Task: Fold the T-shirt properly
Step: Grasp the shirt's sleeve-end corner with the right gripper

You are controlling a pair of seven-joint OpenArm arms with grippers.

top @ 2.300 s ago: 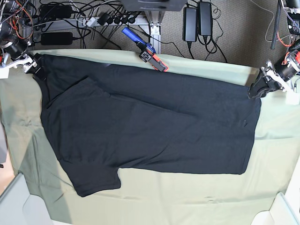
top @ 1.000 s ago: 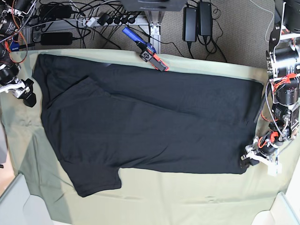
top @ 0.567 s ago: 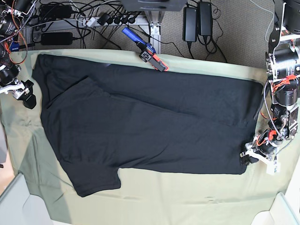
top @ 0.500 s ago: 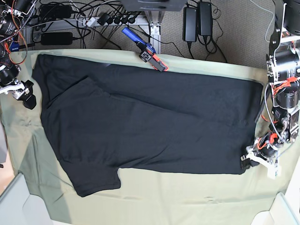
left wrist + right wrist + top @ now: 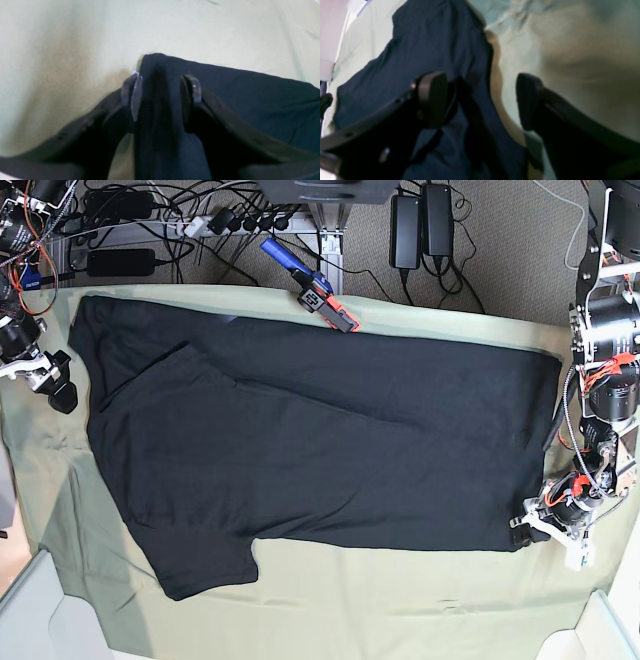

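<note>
Black T-shirt [image 5: 310, 440] lies spread over the pale green sheet [image 5: 400, 600], seemingly folded once, more folds remaining. Left gripper [image 5: 160, 92] straddles its lower hem corner, jaws apart; right gripper [image 5: 480, 100] hovers wide open at the opposite edge.

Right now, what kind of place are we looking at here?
Probably a robotics lab bench, not a home: a T-shirt lies on a green sheet, with a power strip, tangled cables and power bricks behind it.
</note>
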